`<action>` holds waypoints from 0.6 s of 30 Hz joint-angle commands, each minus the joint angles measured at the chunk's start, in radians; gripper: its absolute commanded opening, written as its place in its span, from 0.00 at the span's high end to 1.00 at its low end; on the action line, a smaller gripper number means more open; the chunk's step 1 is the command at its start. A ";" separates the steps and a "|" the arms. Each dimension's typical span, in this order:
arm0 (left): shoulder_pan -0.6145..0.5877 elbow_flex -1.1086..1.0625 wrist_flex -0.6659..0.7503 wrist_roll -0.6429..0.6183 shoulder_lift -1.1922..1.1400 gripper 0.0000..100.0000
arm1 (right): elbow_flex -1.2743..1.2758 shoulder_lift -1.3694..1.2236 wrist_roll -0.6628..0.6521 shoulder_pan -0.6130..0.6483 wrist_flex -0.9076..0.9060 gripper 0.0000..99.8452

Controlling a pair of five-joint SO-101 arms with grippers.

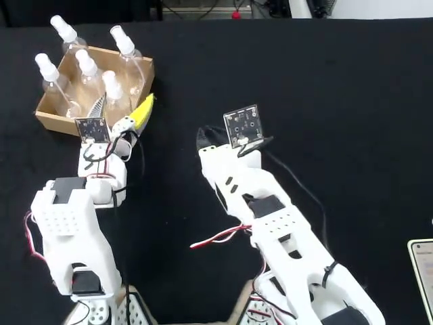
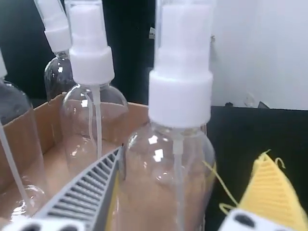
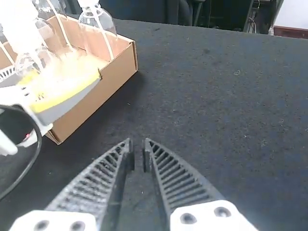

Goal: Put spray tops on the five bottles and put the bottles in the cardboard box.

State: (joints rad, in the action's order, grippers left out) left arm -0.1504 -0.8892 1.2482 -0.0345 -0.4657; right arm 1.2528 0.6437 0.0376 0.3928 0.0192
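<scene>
1. One bench (image 1: 338,101), covered in black, carries everything. In the high view the box is toward its far left and both arm bases are at the near edge
2. Two white arms stand side by side. The left arm (image 1: 67,223) extends to the box's near side. The right arm (image 1: 284,230) extends over bare bench, well apart from the box
3. One cardboard box (image 1: 54,122), low-walled and open on top, lies flat on the bench
4. Five clear bottles (image 1: 59,91) stand upright in the box, close together, none tipped. The near bottle (image 2: 168,178) is the one between the left fingers
5. Two grippers:
   - The left gripper (image 1: 126,99) is at the box's near right corner, its fingers wide around the near bottle and not clamping it. The grey finger (image 2: 91,187) is inside the box, its tip touching the bottle's side. The yellow finger (image 2: 269,187) is apart from the bottle on the other side, at the box wall; whether it is over the wall or just outside it I cannot tell
   - The right gripper (image 3: 137,147) is low over bare bench, well apart from the box. Its two dark ribbed fingers are narrow, with a slim slit between the tips, and hold nothing
6. Five white tops (image 1: 122,39), one on each bottle, all seated on the necks. A thin tube runs down inside the bottles seen from the left wrist
</scene>
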 commanded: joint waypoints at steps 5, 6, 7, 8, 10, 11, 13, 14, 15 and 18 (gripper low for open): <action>-0.038 -0.007 0.018 0.000 0.008 0.65 | -0.050 -0.004 -0.008 0.014 0.028 0.96; -0.044 -0.007 0.018 0.000 0.009 0.65 | -0.050 -0.004 -0.008 0.014 0.028 0.96; -0.045 -0.007 0.018 0.000 0.015 0.65 | -0.050 -0.004 -0.008 0.014 0.028 0.96; -0.051 -0.012 0.018 0.000 0.026 0.65 | -0.050 -0.004 -0.008 0.014 0.028 0.96; -0.053 -0.035 0.018 -0.006 0.061 0.65 | -0.050 -0.004 -0.008 0.014 0.028 0.96; -0.051 -0.048 0.018 -0.006 0.084 0.65 | -0.050 -0.004 -0.008 0.014 0.028 0.96; -0.044 -0.076 0.012 -0.008 0.135 0.65 | -0.050 -0.004 -0.008 0.014 0.028 0.96; -0.041 -0.088 0.011 -0.008 0.158 0.65 | -0.050 -0.004 -0.008 0.014 0.028 0.96; -0.038 -0.101 0.011 -0.008 0.178 0.65 | -0.050 -0.004 -0.008 0.014 0.028 0.96; -0.041 -0.140 0.011 -0.008 0.230 0.65 | -0.050 -0.004 -0.008 0.014 0.028 0.96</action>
State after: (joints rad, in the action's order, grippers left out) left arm -0.1857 -0.9920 1.2482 -0.0361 -0.3399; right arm 1.2528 0.6437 0.0376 0.3928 0.0192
